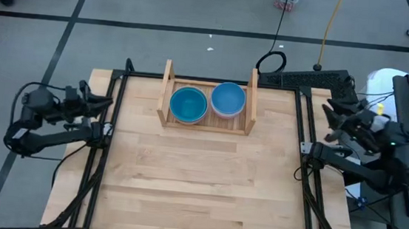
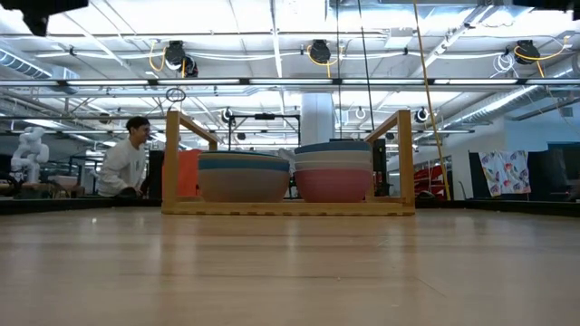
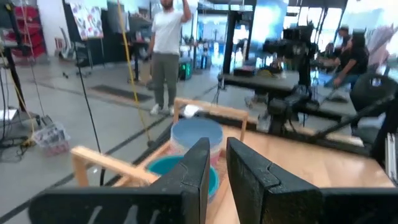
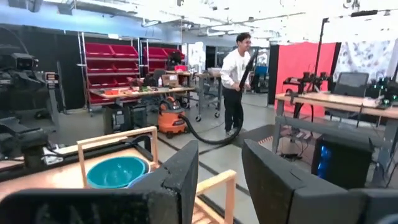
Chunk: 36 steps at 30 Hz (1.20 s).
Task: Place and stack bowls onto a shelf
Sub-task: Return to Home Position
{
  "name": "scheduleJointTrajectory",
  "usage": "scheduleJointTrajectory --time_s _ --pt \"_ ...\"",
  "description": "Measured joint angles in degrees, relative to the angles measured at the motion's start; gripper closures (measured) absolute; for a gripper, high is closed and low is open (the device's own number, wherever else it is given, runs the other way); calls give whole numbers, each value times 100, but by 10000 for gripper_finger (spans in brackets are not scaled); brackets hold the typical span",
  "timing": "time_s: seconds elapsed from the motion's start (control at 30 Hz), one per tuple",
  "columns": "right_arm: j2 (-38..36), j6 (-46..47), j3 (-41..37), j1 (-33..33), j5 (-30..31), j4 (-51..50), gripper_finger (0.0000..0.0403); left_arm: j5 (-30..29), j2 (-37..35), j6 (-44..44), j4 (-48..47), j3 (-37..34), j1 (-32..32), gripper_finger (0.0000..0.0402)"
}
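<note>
Jaws on my left arm (image 1: 56,116) are parted by a narrow gap and grip nothing; its two dark fingers (image 3: 198,168) show that slit in the left wrist view. The jaws on my right arm (image 1: 358,135) stand wider apart, fingers (image 4: 183,174) clear of each other, also empty. Both arms sit folded outside the light wooden bench (image 1: 199,181), the left one off its left edge, the right one off its right edge, well apart from the work.

The low light-wood shelf with two upright side boards (image 1: 165,89) stands at the far middle of the bench. Two stacks of small round plastic bowls sit side by side on its slatted base, between the boards. From above, the left stack (image 1: 188,104) shows a deep teal-blue bowl on top and the right stack (image 1: 227,99) a paler blue one. At bench level I can see the left stack rests on a grey-beige bowl with blue rims above it, and the right stack on a pink bowl with pale rims and a blue rim above. The stacks stand just beside each other; I cannot tell whether they touch.

Beyond the bench, a person in a white top (image 2: 127,163) is in the room.
</note>
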Motion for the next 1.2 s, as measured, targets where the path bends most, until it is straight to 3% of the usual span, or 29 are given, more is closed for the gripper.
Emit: scheduleJointTrajectory --time_s 0.23,0.6,0.87,1.2 --pt "1 -306 -851 0 0 1107 287 124 -2 -145 1148 -799 -2 344" --pt "0 -128 -1718 2 -15 1956 287 440 -2 -145 2684 -1893 -2 344" --pt "0 186 -2252 2 -416 2268 287 441 -2 -206 2959 -2489 -2 344" --pt "0 627 -2908 2 -448 2578 287 439 -2 -255 3282 -3087 -7 344"
